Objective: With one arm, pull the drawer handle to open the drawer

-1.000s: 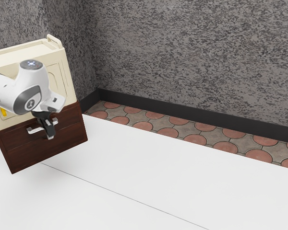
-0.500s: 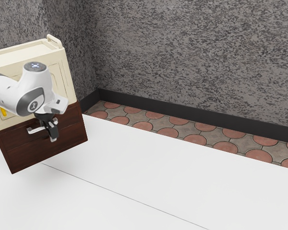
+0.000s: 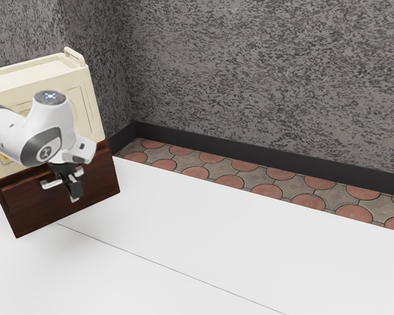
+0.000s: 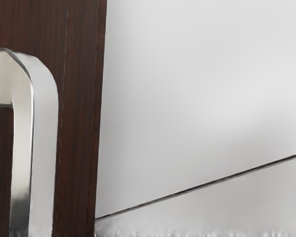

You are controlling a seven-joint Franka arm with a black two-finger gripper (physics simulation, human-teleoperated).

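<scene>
The gripper [image 3: 73,191] is at the silver handle [image 3: 53,183] in the exterior view, overlapping its right part, and whether it grips the bar cannot be made out. Behind the handle, the dark brown drawer front [image 3: 36,201] stands slightly forward of the cabinet, with a narrow recess along its upper edge. The wrist view has the curved end of the handle [image 4: 44,123] close up against the brown wood [image 4: 79,98]. Part of the handle is hidden behind the hand.
A cream upper section [image 3: 88,108] rises over the brown drawer part, partly behind the arm. The white surface [image 3: 203,243] extends in front of the cabinet and to the exterior view's right. A grey wall [image 3: 262,79] stands behind.
Handle and drawer front have come outward from the cabinet a little, toward the exterior view's lower right. My hand has moved the same way, slightly downward in that view.
</scene>
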